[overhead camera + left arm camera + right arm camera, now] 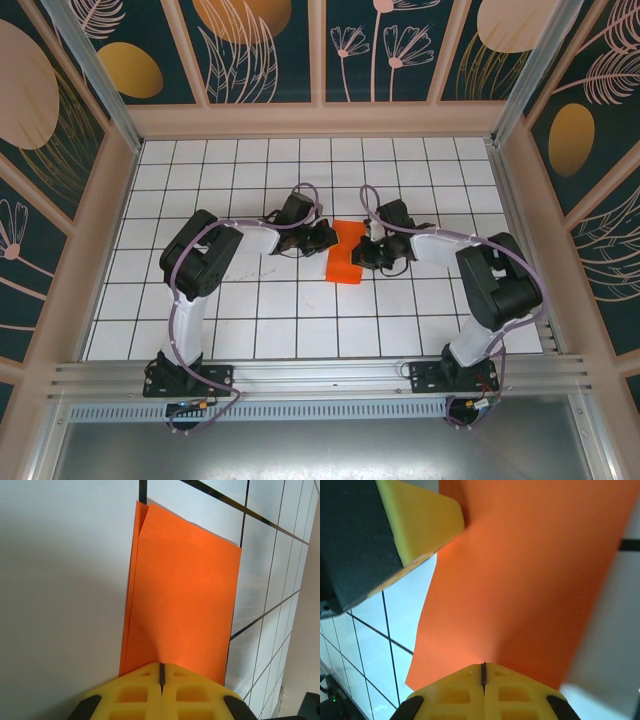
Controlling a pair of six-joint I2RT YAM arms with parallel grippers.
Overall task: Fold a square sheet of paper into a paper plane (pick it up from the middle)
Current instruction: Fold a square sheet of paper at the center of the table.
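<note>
Left gripper (161, 666) and right gripper (483, 665) clamped on opposite edges of the square sheet of paper (182, 595) — thin, floppy, seemingly folded double — hold mid-edge.

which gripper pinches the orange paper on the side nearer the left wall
The left gripper, jaws shut on the left edge of the orange sheet; the right gripper pinches the opposite edge.

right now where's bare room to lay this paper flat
Free: the tile rows under the back wall, and those along the front rail. Crowded: centre, where left fingers and right fingers pinch the folded paper.
</note>
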